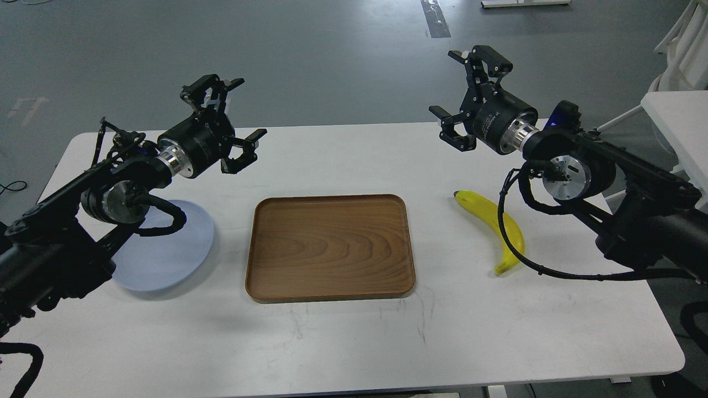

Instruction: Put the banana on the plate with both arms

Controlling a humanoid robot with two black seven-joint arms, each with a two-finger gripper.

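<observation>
The yellow banana (494, 225) lies on the white table (354, 331) at the right, its dark stem tip pointing to the tray; a black cable crosses it. The pale blue-grey plate (168, 251) lies at the left, partly hidden under my left arm. My left gripper (231, 118) is open and empty, raised above the table beyond the plate. My right gripper (463, 88) is open and empty, raised above the table's far edge, beyond the banana.
A rectangular brown wooden tray (331, 246) lies between plate and banana, with nothing in it. Another white table (677, 119) and white chair legs stand at the far right. Grey floor lies beyond the table's far edge.
</observation>
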